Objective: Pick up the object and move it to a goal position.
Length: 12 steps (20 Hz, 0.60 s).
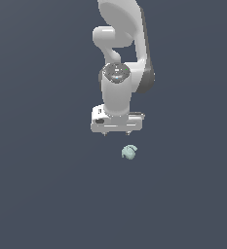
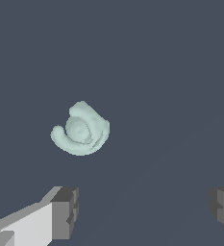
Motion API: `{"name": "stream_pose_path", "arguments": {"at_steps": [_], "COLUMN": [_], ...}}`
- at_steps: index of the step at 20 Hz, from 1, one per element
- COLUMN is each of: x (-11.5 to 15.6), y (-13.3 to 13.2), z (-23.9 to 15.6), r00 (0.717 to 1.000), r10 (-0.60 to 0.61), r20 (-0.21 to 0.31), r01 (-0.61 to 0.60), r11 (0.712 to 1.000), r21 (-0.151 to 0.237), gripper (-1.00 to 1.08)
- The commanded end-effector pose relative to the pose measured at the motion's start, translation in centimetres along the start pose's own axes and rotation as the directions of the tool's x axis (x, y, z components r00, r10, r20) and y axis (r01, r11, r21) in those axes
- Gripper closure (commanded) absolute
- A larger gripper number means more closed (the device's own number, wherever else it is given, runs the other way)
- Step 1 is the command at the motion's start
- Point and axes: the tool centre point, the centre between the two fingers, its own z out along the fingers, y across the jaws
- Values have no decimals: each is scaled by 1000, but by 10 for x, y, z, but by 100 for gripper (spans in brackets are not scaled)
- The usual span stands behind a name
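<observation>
The object (image 1: 129, 152) is a small pale mint-green lump with curved ridges, lying on the dark grey floor. In the wrist view the object (image 2: 80, 129) shows as a rounded curl, apart from both fingers. My white gripper (image 1: 116, 133) hangs above the object and slightly toward the exterior view's left, not touching it. The gripper (image 2: 142, 209) is open, with wide bare floor between its dark finger pads (image 2: 65, 211). Nothing is held.
The dark grey floor (image 1: 47, 185) spreads flat all around. The white arm (image 1: 120, 44) rises behind the gripper toward the top of the exterior view.
</observation>
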Motion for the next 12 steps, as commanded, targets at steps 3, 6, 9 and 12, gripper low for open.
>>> {"name": "stream_pose_path", "arguments": {"at_steps": [3,6,9,12], "x": [0,-2,-5,-7], "y": [-2,-14,-31,-37], "z": [1,6,13,15], "r00": [1000,1000,999,998], "r10": [-3,-19,-45,-60], "r20": [2,12,26,31], "r01": [3,19,45,59], "r11": [1000,1000,999,998], "r21": [1,7,16,19], "gripper": [-92,-92,-92,-92]}}
